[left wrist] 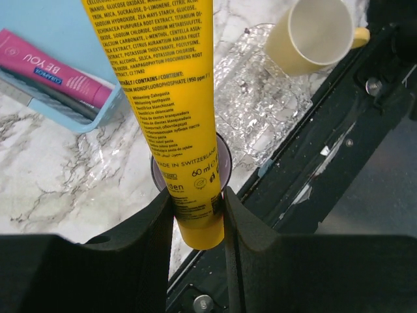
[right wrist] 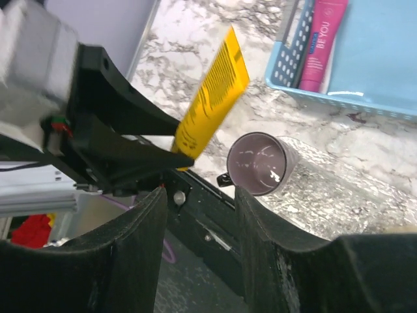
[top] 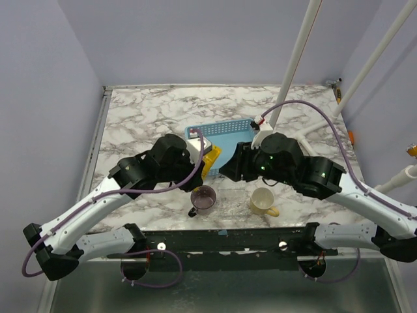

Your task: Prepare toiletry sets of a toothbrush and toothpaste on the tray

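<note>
Seen from overhead, two white arms with black grippers reach toward a blue tray (top: 221, 130) on a marble table (top: 143, 117). The left arm (top: 169, 160) ends at the tray's near left corner. The right arm (top: 280, 160) ends just in front of the tray's near edge. From here only a sliver of the yellow tube (top: 212, 160) shows, at that same near left corner. A purple mug (top: 204, 199) and a cream mug (top: 262, 201) stand nearer the arm bases than the tray, apart from each other.

The left wrist view shows what the overhead view hides. The left gripper (left wrist: 199, 215) is clamped on the yellow tube close to its narrow end. The tube's long axis runs straight out from the fingers, and it broadens as it goes, its far part crossing in front of the tray. The purple mug's rim shows behind the gripped end. A pink tube (left wrist: 49, 68) lies flat inside the tray, along one wall.

Only the right wrist view shows the yellow tube from the side. It is tilted and held off the table. Its flat wide end is raised and points toward the tray, and the tube is beside the purple mug, not in it. The right gripper (right wrist: 199, 248) has its jaws apart with nothing between them.
</note>
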`<state>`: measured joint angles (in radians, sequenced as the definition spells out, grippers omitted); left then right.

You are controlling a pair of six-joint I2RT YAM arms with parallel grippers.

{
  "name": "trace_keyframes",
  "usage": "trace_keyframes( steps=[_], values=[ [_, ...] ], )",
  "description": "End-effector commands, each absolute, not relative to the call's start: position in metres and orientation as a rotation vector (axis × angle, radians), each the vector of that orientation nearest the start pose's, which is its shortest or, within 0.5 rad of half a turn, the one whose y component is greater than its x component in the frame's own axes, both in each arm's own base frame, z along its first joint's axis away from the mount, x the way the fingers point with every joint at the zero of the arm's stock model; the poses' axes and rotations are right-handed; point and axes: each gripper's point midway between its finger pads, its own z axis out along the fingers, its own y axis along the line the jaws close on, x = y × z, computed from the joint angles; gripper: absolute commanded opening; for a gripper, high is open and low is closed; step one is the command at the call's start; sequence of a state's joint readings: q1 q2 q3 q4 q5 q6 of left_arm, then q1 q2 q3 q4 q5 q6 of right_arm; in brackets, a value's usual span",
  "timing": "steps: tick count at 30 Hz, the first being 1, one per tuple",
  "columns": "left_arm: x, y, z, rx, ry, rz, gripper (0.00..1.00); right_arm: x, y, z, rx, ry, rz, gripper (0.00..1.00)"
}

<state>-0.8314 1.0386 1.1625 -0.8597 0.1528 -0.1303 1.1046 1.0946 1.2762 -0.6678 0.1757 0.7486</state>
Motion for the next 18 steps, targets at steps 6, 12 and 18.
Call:
trace_keyframes(
  steps=[6, 12, 18],
  values=[
    [0.136, -0.237, 0.229, 1.085, 2.067, -0.634, 0.00, 0.151, 0.306, 0.334, -0.345, 2.171, 1.032, 0.50],
    [0.128, -0.236, 0.231, 1.100, 2.021, -0.633, 0.00, 0.147, 0.297, 0.336, -0.346, 2.207, 1.015, 0.51],
    [0.116, -0.237, 0.238, 1.130, 1.963, -0.674, 0.00, 0.144, 0.293, 0.331, -0.320, 2.246, 1.011, 0.51]
  ],
)
